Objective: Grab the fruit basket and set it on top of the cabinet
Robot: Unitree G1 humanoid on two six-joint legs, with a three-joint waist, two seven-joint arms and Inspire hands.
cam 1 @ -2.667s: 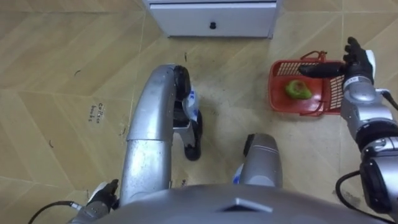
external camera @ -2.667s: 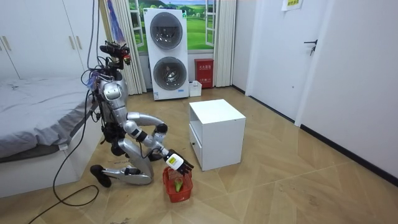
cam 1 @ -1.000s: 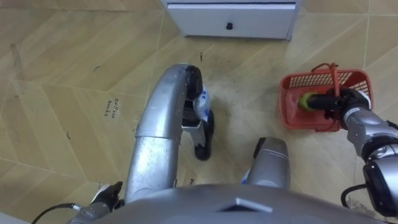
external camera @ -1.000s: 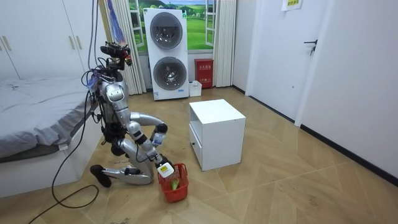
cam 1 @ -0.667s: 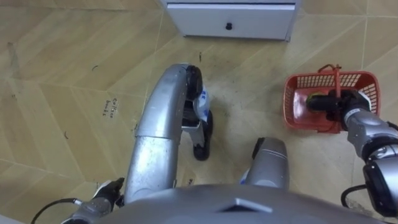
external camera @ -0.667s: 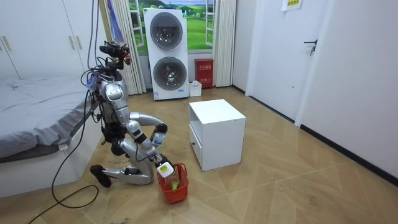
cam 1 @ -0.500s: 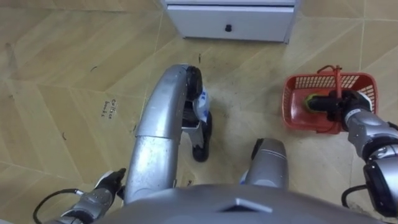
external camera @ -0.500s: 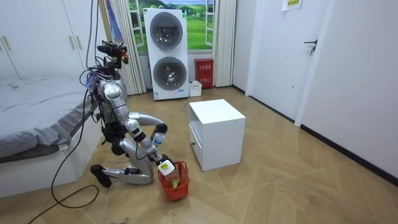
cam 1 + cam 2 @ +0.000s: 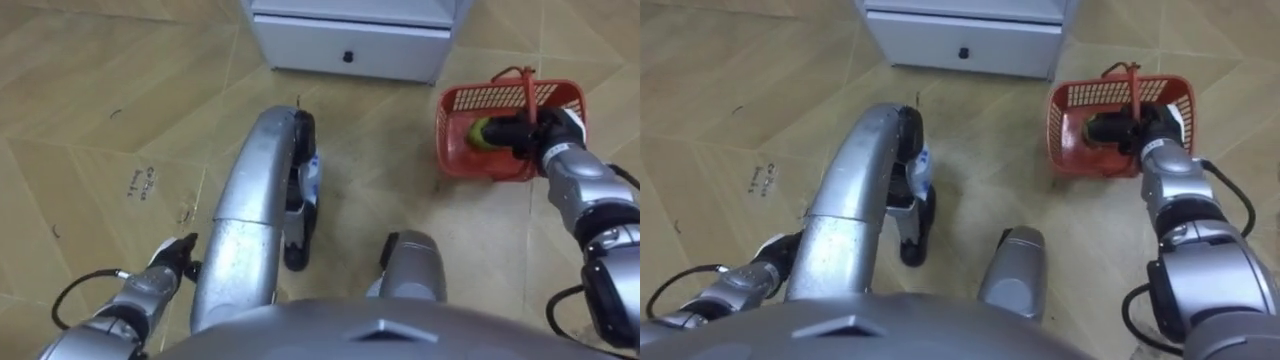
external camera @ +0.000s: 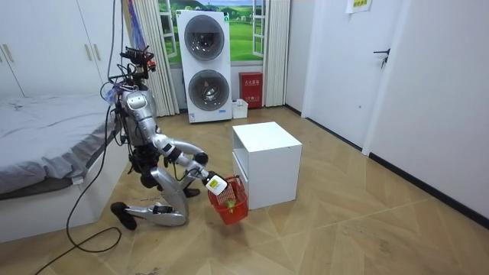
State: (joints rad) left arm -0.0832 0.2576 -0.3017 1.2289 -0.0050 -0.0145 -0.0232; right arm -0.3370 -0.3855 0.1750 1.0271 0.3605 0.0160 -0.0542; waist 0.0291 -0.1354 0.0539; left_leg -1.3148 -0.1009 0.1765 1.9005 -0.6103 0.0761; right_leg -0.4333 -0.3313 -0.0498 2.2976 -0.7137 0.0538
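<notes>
the robot is kneeling on the wooden floor [image 10: 344, 229] between the bed [image 10: 38, 145] and the white cabinet [image 10: 267, 164], one knee up and the other leg lying along the floor behind it. its right arm is reaching out toward the cabinet's drawer side.

the right hand [image 9: 543, 134] is curling its dark fingers [image 9: 512, 130] round the basket handle [image 9: 522, 80], gripping it where the thin red strip crosses over the basket's open top. the red fruit basket [image 9: 455, 150] is hanging from that grip. in the room view it is sitting tilted well below the height of the raised knee, clear of the floor and just in front of the cabinet's lower edge. a green fruit [image 9: 479, 130] is lying inside the basket, near the middle of its bottom and touching the fingertips.

in the eye views the basket is showing at the upper right, just beside the cabinet's drawer front [image 9: 350, 45] with its small dark knob [image 9: 347, 57].

the left hand [image 9: 170, 262] is hanging low at the robot's left side, close to the floor and well apart from the basket; whether it is open or closed i cannot tell.

behind the robot, two stacked washing machines [image 10: 205, 65] are standing against the far wall by the window.
</notes>
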